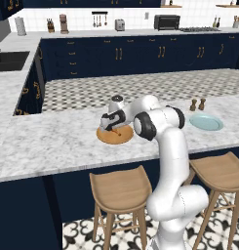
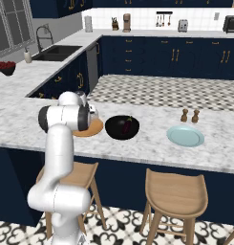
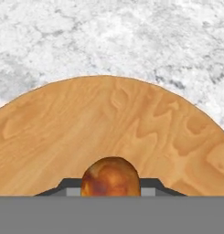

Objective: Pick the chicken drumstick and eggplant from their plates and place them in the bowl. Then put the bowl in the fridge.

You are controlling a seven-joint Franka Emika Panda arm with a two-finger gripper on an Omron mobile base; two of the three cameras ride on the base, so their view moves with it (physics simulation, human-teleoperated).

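Drumstick (image 3: 110,177): on the wooden plate (image 3: 109,132), rounded meaty end rising between the two dark fingertips (image 3: 150,186) in the hand view.
Gripper (image 1: 113,128): low over the wooden plate, jaws standing either side of the drumstick; contact not clear, so cannot tell whether pinching yet or only bracketing.
Eggplant (image 2: 127,125): already lying inside the black bowl (image 2: 122,128), seen from the right base view.
Bowl position: on the marble counter (image 1: 52,141), just beside the wooden plate.
Blue plate (image 2: 185,136): bare, further along the counter, near two small shakers (image 2: 190,116).
Step in hand: likely closing on the drumstick ahead of a lift to the bowl.
Risk, slip: rounded glossy end may squeeze out of the jaws if caught off-centre, rolling across the plate.
Risk, drag: too low a grip may scrape or shove the plate toward the bowl.
Risk, drop: a weak hold may fail during the carry, landing short of the bowl.
Writing: no brand, label or legible text anywhere.
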